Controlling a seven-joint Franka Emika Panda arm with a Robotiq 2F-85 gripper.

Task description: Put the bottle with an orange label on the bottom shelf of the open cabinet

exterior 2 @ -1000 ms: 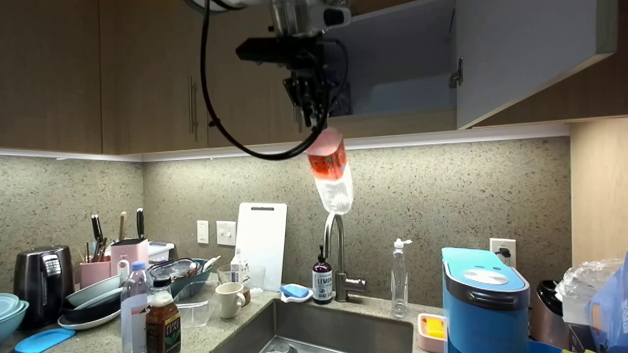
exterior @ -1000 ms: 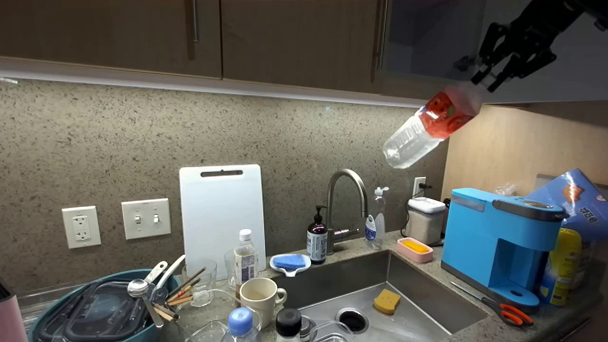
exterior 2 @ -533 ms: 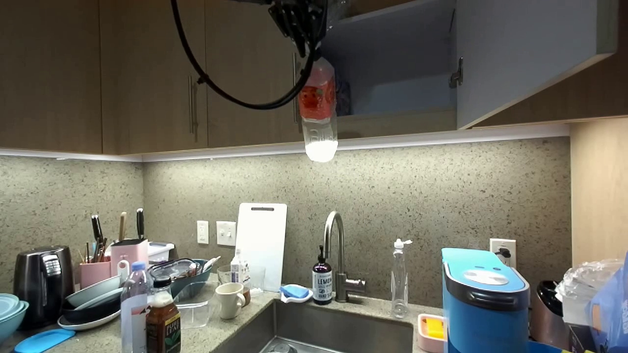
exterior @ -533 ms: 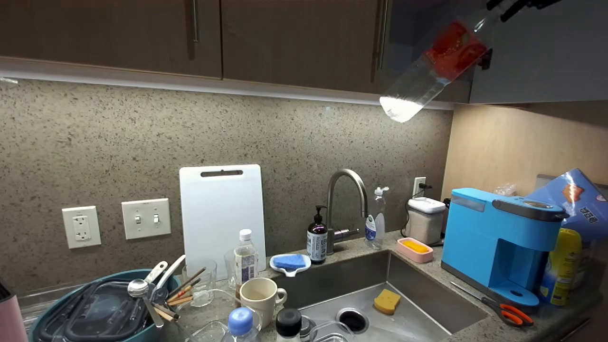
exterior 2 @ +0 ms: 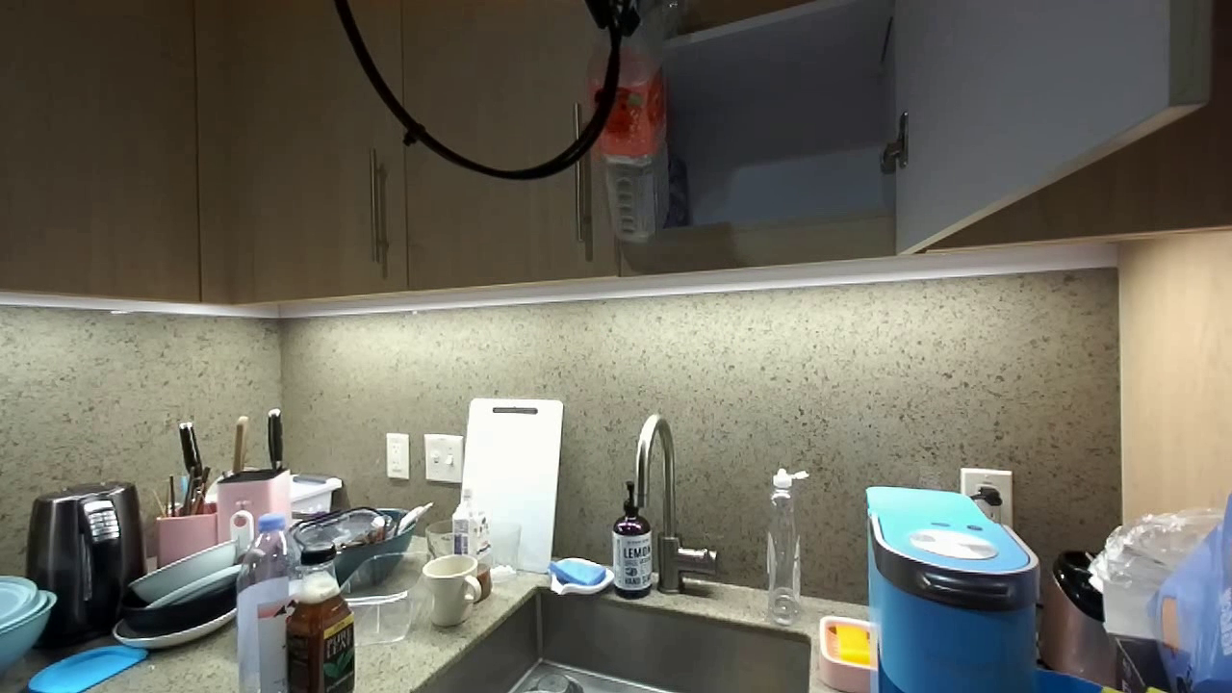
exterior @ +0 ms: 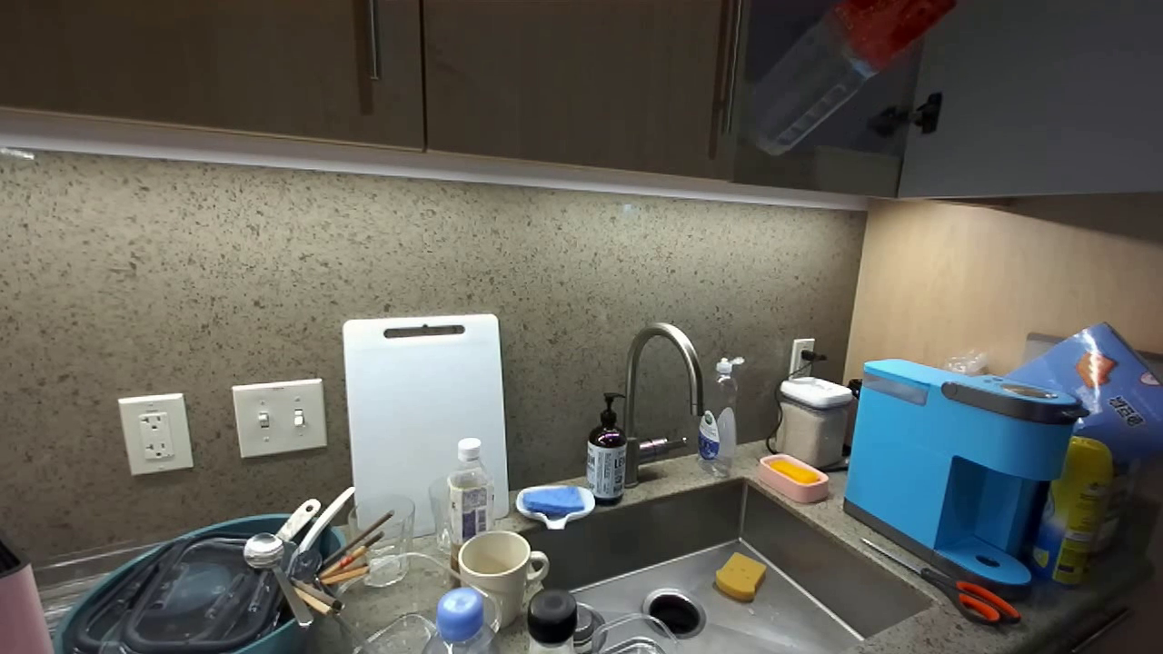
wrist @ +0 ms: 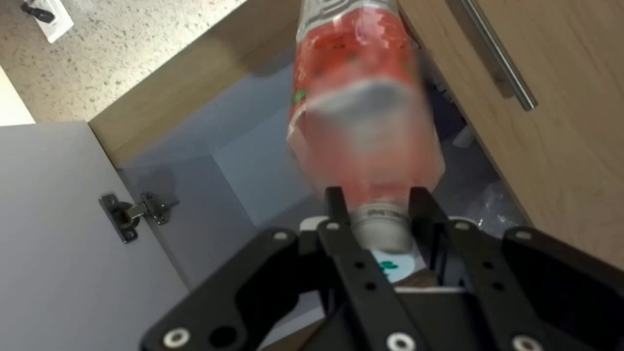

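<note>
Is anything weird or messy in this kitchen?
A little: the orange-handled scissors lie loose on the counter near the sink, an odd spot for something sharp. The bottle slants, but that's just how the gripper holds it, near its cap. I see nothing spilled.

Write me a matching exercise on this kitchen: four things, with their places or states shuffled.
1. Orange-labelled bottle
2. Blue sponge
3. White cutting board
4. Scissors

A. Leaning against the backsplash
B. Beside the blue coffee maker
C. Held in the pincer
D. On a white dish

Pairs: 1-C, 2-D, 3-A, 4-B
</note>
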